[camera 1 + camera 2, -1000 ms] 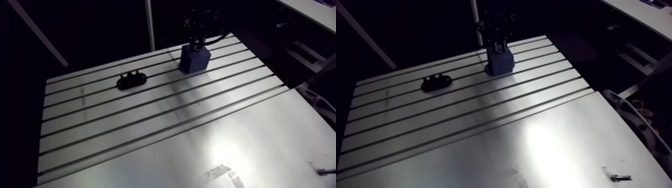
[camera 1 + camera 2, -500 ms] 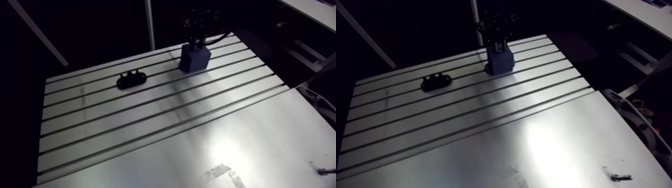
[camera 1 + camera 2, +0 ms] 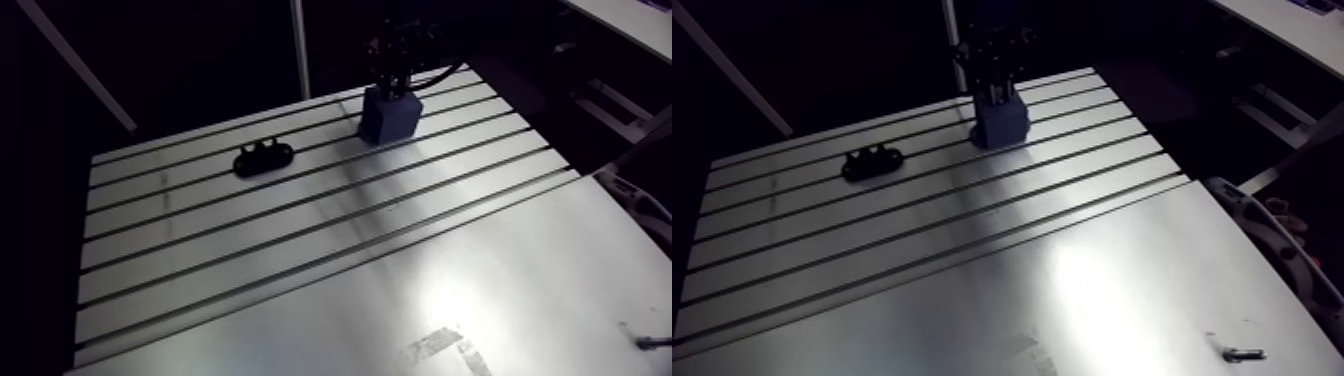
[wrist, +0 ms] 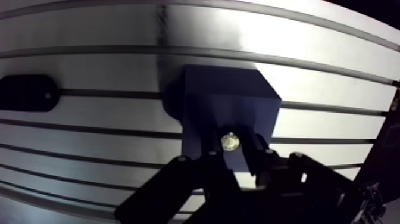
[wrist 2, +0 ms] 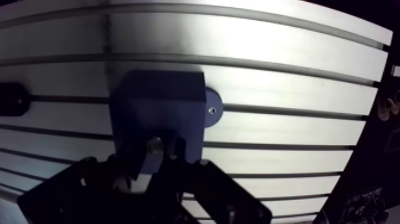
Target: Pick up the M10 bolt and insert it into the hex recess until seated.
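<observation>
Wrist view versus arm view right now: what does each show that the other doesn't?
Only the wrist view: the silver M10 bolt held between the fingers, at the dark blue block's top. Only the arm view: a small loose metal piece on the smooth near part of the slotted aluminium table, far from the block. Both: the block, the black oval fixture beside it, and the table.
</observation>
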You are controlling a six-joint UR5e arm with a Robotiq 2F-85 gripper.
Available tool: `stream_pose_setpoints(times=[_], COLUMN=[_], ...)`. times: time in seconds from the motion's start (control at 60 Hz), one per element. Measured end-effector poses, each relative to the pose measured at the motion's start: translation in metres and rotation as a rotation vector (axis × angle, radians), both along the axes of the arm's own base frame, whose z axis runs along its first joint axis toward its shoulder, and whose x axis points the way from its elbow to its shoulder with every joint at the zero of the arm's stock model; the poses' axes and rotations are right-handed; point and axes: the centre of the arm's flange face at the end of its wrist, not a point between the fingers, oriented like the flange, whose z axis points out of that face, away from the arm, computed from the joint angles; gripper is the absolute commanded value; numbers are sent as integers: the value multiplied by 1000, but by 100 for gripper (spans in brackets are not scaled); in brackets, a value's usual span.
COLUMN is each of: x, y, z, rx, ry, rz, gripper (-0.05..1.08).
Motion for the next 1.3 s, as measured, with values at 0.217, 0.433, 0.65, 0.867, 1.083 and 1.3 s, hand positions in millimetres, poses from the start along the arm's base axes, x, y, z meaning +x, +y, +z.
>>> stream_pose_setpoints(times=[0.217, 0.433, 0.65, 0.867, 1.083, 1.3], x=[0, 0, 0, 0, -1, -1], y=[0, 0, 0, 1, 2, 2], z=[0, 0, 0, 0, 2, 4], rx=[0, 0, -1, -1, 1, 1], ry=[0, -1, -1, 0, 3, 3], rz=[1, 1, 3, 3, 4, 8], gripper=[69, 72, 72, 73, 73, 73])
